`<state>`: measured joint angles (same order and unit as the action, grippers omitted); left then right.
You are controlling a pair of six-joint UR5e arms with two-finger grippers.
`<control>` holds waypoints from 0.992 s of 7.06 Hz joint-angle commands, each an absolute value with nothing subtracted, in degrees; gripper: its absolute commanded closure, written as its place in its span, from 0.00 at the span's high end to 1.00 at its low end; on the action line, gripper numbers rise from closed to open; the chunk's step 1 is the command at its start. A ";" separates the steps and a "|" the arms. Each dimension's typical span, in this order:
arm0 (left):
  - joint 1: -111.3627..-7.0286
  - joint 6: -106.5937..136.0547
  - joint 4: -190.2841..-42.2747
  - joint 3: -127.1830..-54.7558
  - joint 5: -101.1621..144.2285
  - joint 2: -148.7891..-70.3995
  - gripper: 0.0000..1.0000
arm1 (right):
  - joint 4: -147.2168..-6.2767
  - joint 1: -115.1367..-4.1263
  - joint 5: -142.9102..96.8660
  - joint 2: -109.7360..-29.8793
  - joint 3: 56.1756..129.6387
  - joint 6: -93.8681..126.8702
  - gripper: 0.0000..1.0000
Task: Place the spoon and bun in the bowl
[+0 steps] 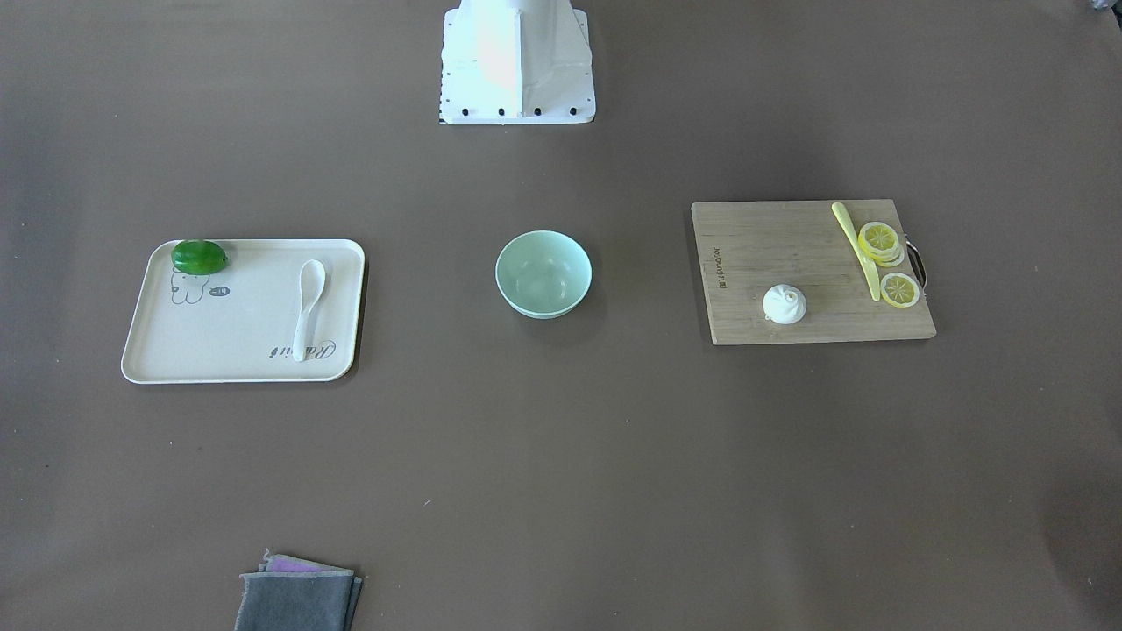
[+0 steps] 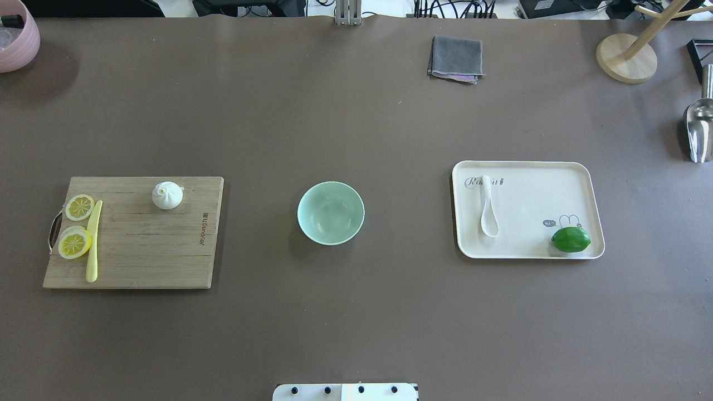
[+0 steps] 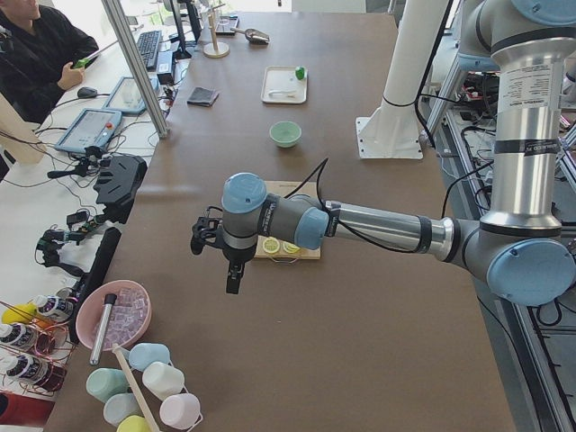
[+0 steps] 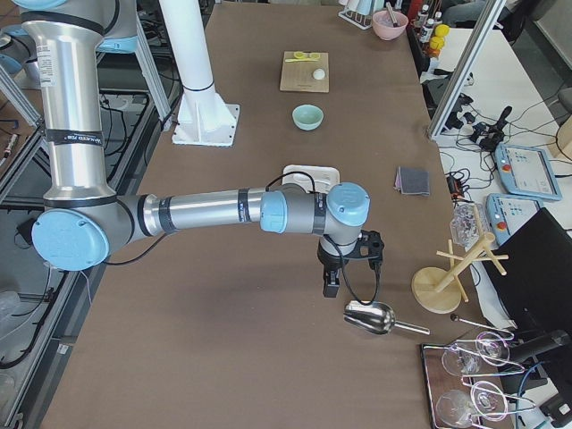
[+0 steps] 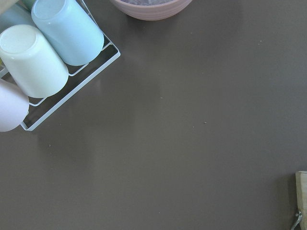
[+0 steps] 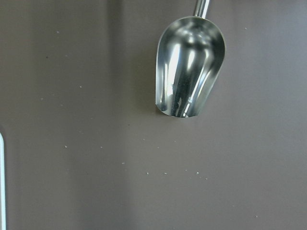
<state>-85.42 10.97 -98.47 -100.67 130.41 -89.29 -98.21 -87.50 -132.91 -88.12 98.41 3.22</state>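
The mint-green bowl (image 2: pixel 331 213) stands empty at the table's middle (image 1: pixel 543 273). The white spoon (image 2: pixel 488 207) lies on a cream tray (image 2: pixel 535 189) to the bowl's right in the overhead view (image 1: pixel 308 307). The white pleated bun (image 2: pixel 167 195) sits on a wooden cutting board (image 2: pixel 139 245) to the bowl's left (image 1: pixel 784 304). My left gripper (image 3: pixel 233 274) shows only in the exterior left view, beyond the board's end. My right gripper (image 4: pixel 332 284) shows only in the exterior right view, beyond the tray. I cannot tell whether either is open or shut.
A lime (image 2: pixel 571 239) lies on the tray. Lemon slices (image 2: pixel 78 207) and a yellow knife (image 2: pixel 93 241) lie on the board. A folded grey cloth (image 2: pixel 455 58), a metal scoop (image 6: pixel 189 67), a wooden stand (image 2: pixel 626 58), a pink bowl (image 2: pixel 16 36) and racked cups (image 5: pixel 48 52) line the edges.
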 commanded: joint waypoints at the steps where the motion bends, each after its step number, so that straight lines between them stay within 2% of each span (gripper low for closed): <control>1: -81.49 10.73 -99.13 -100.99 130.69 -93.15 0.98 | -98.26 -82.98 -133.50 -87.02 105.18 6.94 1.00; 3: -75.27 11.68 -105.18 -100.90 130.52 -97.37 0.98 | -98.26 -78.59 -132.71 -84.48 107.30 8.25 1.00; 5: -69.12 24.21 -110.63 -99.59 130.17 -102.02 0.98 | -98.17 -76.66 -133.33 -84.11 107.15 9.05 1.00; 6: -66.82 26.78 -110.31 -96.62 130.34 -104.56 0.98 | -94.52 -74.03 -133.42 -84.11 107.23 9.23 1.00; 7: -66.45 29.94 -110.91 -97.38 130.17 -104.76 0.98 | -90.83 -71.05 -133.59 -84.11 106.36 13.32 1.00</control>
